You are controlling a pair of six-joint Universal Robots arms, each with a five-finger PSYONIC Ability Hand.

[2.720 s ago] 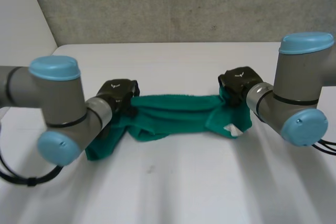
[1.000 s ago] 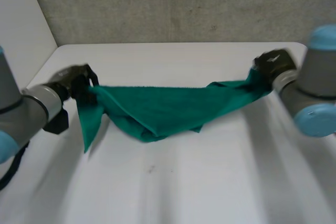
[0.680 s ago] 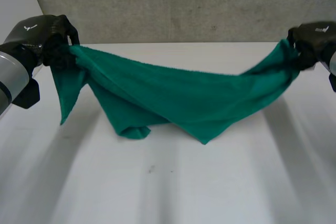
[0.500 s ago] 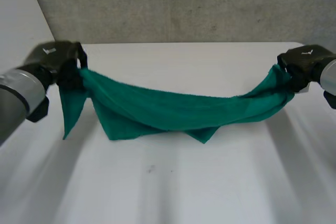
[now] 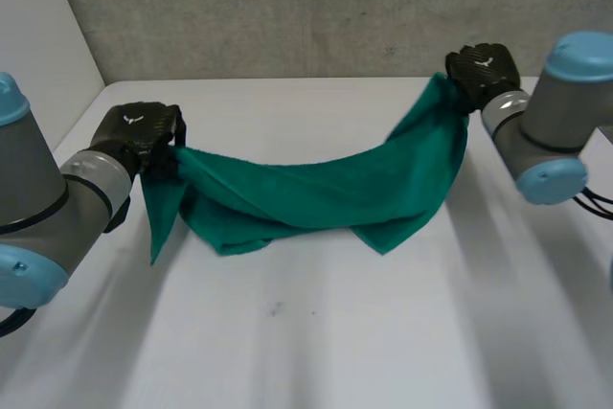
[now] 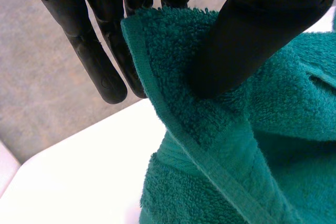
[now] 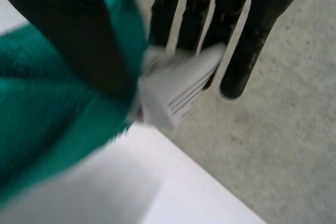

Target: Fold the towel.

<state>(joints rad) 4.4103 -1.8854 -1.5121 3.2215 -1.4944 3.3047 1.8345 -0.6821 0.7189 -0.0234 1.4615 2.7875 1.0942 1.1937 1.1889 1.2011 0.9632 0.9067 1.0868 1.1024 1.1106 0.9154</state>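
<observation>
Green terry towel (image 5: 316, 193) hangs slung between my two hands over the white table (image 5: 316, 342), its long axis running left to right and angling away from me toward the right end. Nearest me, its sagging middle and two loose corners droop low; I cannot tell whether they touch the table. Farther back, my left hand (image 5: 139, 133) pinches a hemmed edge between thumb and fingers. Farthest, by the table's back edge, my right hand (image 5: 482, 69) pinches the other end, a white label (image 7: 178, 90) beside its fingers.
</observation>
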